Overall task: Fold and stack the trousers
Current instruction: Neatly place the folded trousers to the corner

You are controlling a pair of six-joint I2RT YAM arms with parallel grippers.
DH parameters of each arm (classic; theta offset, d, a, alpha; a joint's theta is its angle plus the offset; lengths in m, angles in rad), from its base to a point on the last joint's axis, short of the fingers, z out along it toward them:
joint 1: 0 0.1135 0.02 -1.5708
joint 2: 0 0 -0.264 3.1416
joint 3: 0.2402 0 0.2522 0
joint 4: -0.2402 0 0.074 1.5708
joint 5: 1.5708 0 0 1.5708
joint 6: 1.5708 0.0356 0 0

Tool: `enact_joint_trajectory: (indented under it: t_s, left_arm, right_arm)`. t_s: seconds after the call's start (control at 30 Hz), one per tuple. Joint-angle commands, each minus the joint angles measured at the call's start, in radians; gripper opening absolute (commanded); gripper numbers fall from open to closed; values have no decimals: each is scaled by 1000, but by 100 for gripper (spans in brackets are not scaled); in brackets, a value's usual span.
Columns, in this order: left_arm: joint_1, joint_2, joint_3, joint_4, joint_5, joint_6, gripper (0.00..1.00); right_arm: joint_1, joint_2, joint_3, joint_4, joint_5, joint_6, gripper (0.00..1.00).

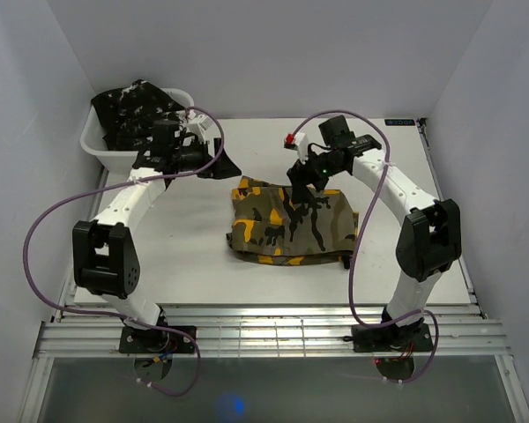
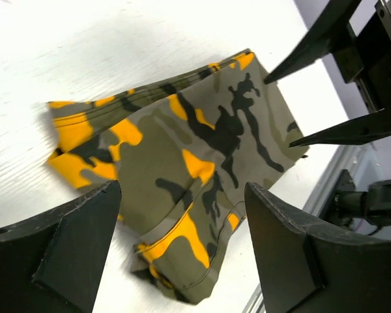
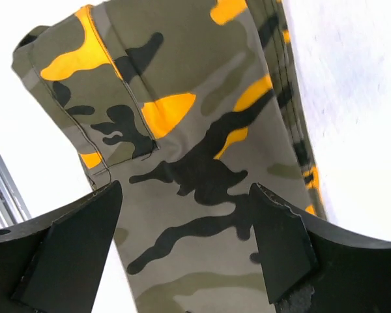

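The olive-grey camouflage trousers [image 1: 286,222] with orange-yellow and black patches lie folded in the middle of the table. They lie in the middle of the left wrist view [image 2: 182,150] and fill most of the right wrist view [image 3: 195,130]. The black trousers [image 1: 137,110] with white flecks lie in a heap in the white tub. My left gripper [image 1: 222,165] is open and empty, raised high near the folded pair's far left corner; in its own view the gripper [image 2: 182,241] has cloth showing between the jaws. My right gripper [image 1: 307,183] is open and empty above the pair's far edge, and in its own view [image 3: 186,241] it hangs over the cloth.
The white plastic tub [image 1: 97,141] stands at the far left corner of the table. The right gripper's black fingers [image 2: 339,85] show at the upper right of the left wrist view. Grey walls close in the sides and back. Metal rails run along the near edge [image 1: 273,339].
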Motion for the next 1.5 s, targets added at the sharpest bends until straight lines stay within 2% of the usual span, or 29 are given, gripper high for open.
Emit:
enact_joint_trajectory:
  t_s: [0.0, 0.03, 0.13, 0.3, 0.4, 0.53, 0.63, 0.8, 0.83, 0.87, 1.0, 1.03, 1.13, 1.23, 1.3, 1.47]
  left_arm:
    - [35, -101, -35, -136, -114, 76, 88]
    - [39, -118, -53, -133, -119, 70, 88]
    - [46, -175, -96, -123, -148, 45, 89]
    - [59, -229, -127, -155, -187, 34, 89]
    - [72, -249, -118, -188, -206, 51, 89]
    - [93, -251, -113, -212, -212, 65, 89]
    - [109, -252, -121, -214, -200, 67, 89]
    - [115, -267, -122, -203, -200, 84, 91]
    - [116, -270, -122, -203, -197, 87, 91]
    - [115, -270, -121, -205, -197, 88, 91]
    - [115, -283, -121, -208, -203, 82, 91]
    - [116, -290, -122, -209, -204, 82, 92]
    - [115, -301, -127, -214, -204, 80, 91]
    - [115, -310, -129, -223, -212, 80, 92]
    - [116, -316, -136, -223, -215, 77, 92]
    - [116, -324, -158, -212, -211, 59, 92]
  right_arm:
    - [13, -4, -41, -132, 155, 105, 84]
    - [31, -44, -118, -62, 173, 153, 84]
    - [121, -86, -210, 58, 263, 271, 83]
    - [209, -8, -307, 135, 420, 347, 82]
    - [168, 54, -373, 167, 506, 302, 82]
    - [-9, 87, -433, 189, 541, 195, 77]
    - [-129, 88, -447, 207, 543, 43, 75]
    - [-240, 22, -383, 168, 443, -240, 78]
    - [-248, 9, -382, 154, 436, -241, 79]
    - [-251, -1, -315, 128, 417, -232, 81]
    - [-253, -50, -154, 24, 315, -17, 80]
    - [-253, -55, -141, 16, 316, 105, 80]
    - [-253, -60, -137, -16, 354, 285, 81]
    - [-249, -31, -164, -58, 484, 428, 79]
    - [-253, -17, -202, -82, 524, 471, 79]
    - [-239, 0, -311, -12, 552, 554, 79]
